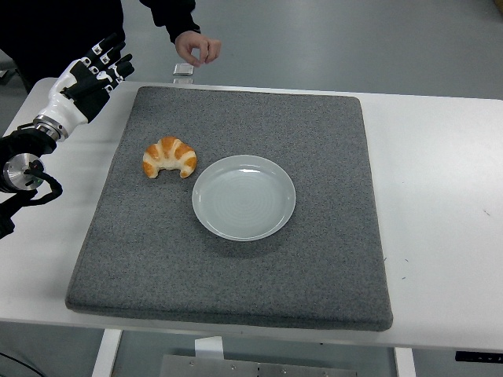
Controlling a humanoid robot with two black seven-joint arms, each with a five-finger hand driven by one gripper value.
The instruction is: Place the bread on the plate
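Note:
A golden croissant (169,157) lies on the grey mat (314,259), just left of a pale round plate (244,196) that holds nothing. My left hand (94,72) hovers over the table's far left corner, up and to the left of the croissant, with its fingers spread and holding nothing. The gap between hand and bread is roughly a hand's length. My right arm is out of sight.
A person's hand (197,47) with a dark sleeve hangs over the far edge, above a small metal object (183,71) on the table. White table (440,181) surface extends to the right of the mat.

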